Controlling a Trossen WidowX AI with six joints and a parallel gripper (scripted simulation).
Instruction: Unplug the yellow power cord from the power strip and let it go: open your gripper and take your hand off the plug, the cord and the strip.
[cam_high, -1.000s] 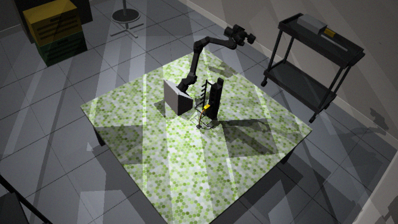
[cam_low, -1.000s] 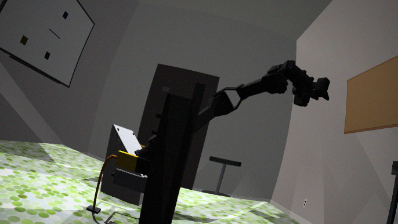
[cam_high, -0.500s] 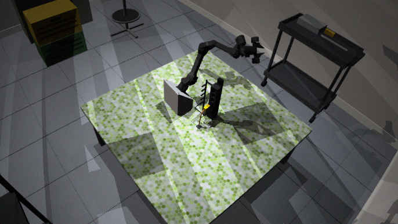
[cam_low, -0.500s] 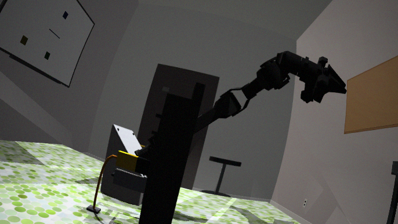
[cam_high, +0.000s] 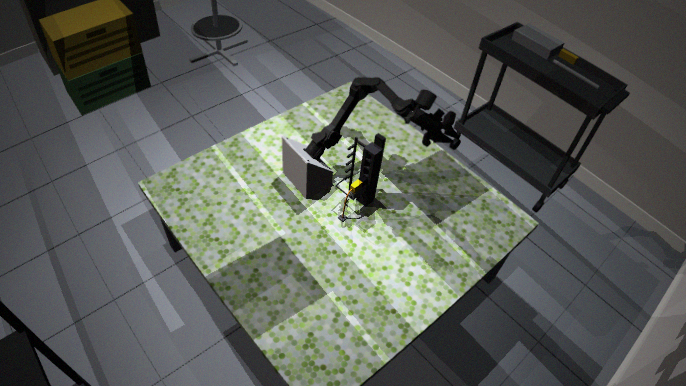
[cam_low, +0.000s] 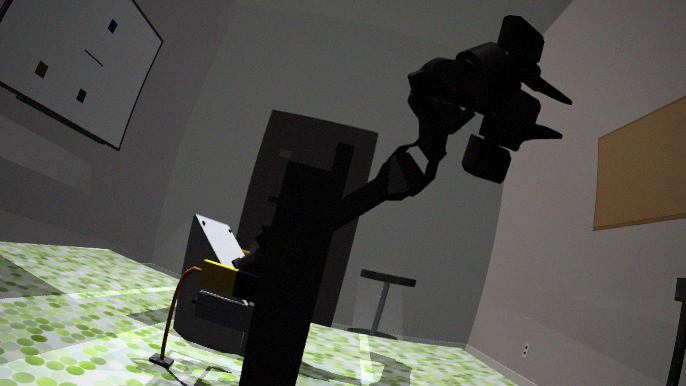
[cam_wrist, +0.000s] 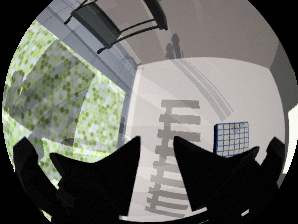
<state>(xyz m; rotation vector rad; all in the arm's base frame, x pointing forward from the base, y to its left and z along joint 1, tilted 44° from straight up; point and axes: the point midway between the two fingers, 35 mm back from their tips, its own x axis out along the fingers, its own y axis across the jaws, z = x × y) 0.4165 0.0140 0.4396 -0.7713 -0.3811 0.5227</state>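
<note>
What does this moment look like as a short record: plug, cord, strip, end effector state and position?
plug: yellow plug seated in the power strip, low on its face
cord: orange cord hangs from the plug down to the table
strip: standing upright on the table
end effector: end effector partly open, nothing between the fingers
position: raised, well away from the strip, out toward the black cart
contact: none with plug, cord or strip
task status: unplugging not yet done
</note>
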